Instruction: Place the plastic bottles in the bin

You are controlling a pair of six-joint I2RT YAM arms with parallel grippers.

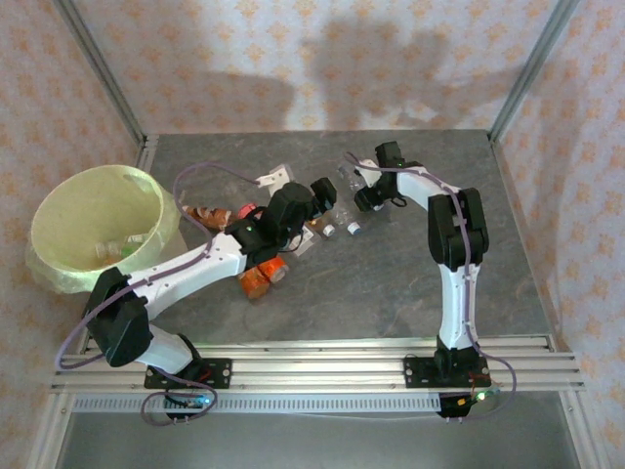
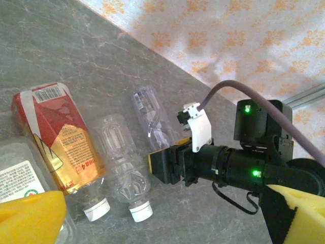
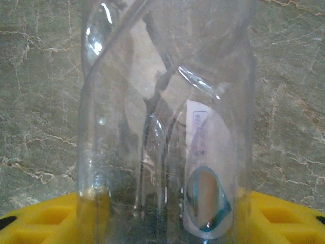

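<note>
Clear bottle sits between right pincer's closing jaws, open tabletop nearby.

Grey marbled table between orange-patterned walls.

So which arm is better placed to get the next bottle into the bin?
Left, probably. The bin sits beside its base, and the left gripper hangs open over a red-labelled bottle. The right gripper straddles a clear bottle, far from the bin.
</note>
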